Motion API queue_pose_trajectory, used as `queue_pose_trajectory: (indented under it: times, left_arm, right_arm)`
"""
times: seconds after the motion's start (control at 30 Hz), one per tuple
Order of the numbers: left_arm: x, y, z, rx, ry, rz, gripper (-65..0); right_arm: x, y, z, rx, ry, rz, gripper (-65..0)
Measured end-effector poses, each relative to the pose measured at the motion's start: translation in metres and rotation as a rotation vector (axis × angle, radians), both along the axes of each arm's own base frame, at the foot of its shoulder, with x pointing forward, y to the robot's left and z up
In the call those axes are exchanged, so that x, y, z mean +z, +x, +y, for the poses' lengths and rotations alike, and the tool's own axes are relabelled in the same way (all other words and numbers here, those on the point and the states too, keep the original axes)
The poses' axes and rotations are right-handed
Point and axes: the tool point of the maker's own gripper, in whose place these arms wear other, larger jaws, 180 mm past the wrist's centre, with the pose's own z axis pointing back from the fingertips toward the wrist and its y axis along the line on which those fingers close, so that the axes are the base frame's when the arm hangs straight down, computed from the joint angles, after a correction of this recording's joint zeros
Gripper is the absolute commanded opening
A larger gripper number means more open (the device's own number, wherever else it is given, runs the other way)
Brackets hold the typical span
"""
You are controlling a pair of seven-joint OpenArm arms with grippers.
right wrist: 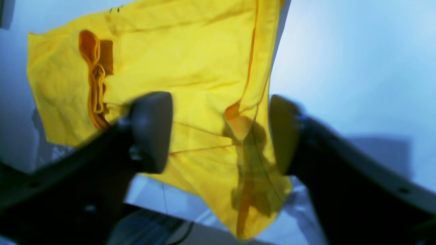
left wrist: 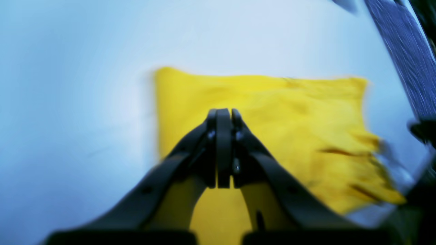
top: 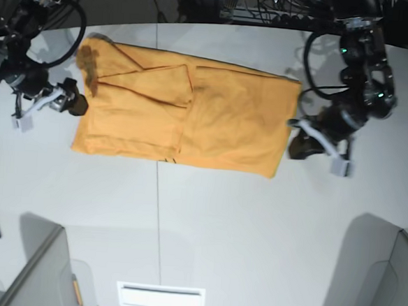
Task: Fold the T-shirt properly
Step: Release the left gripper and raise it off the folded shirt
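Table (top: 205, 230) carries the T-shirt (top: 227, 119), spread flat as a long band between the 2 arms, sleeves apparently already turned in, ready for a crosswise fold. Right gripper (right wrist: 219, 132) hangs just off one short end, jaws wide, empty. Left gripper (left wrist: 223, 117) sits pinched closed beside the opposite end, gripping nothing

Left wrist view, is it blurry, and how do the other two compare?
Left wrist view: heavily smeared, the T-shirt edges soft, left gripper sharper. Right wrist view: right gripper fingers blurred, cloth creases readable. Base view: sharpest, soft arm shadows on the table.
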Motion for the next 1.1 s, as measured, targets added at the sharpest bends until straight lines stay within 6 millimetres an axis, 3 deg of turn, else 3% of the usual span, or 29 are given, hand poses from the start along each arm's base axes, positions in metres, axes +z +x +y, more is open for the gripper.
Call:
queue_pose_trajectory:
  times: [0.17, 0.33, 0.53, 0.67, 0.8, 0.93, 1.1]
  left_arm:
    - [-0.004, -0.024, 0.072, 0.155, 0.097, 0.04, -65.0]
    - [0.004, -0.036, 0.113, 0.232, 0.158, 0.041, -65.0]
    - [0.008, -0.034, 0.118, 0.234, 0.168, 0.033, -65.0]
    - [0.008, -0.032, 0.115, 0.231, 0.161, 0.031, -65.0]
    - [0.008, -0.032, 0.115, 0.23, 0.161, 0.031, -65.0]
    - [0.0, -0.034, 0.119, 0.242, 0.158, 0.051, -65.0]
    - [-0.02, -0.038, 0.144, 0.28, 0.296, 0.131, -65.0]
  right_arm:
    - [-0.026, 0.006, -0.009, -0.031, 0.071, 0.078, -18.5]
    - [-0.051, 0.005, -0.011, -0.069, 0.137, 0.159, -18.3]
    - [-0.056, 0.004, -0.003, -0.069, 0.172, 0.172, -18.3]
    - [-0.059, 0.003, 0.034, 0.019, 0.219, 0.165, -18.3]
    - [-0.061, 0.007, 0.051, 0.044, 0.232, 0.144, -18.3]
    - [-0.062, 0.007, 0.052, 0.042, 0.238, 0.144, -18.3]
    - [-0.062, 0.006, 0.054, 0.053, 0.234, 0.148, -18.6]
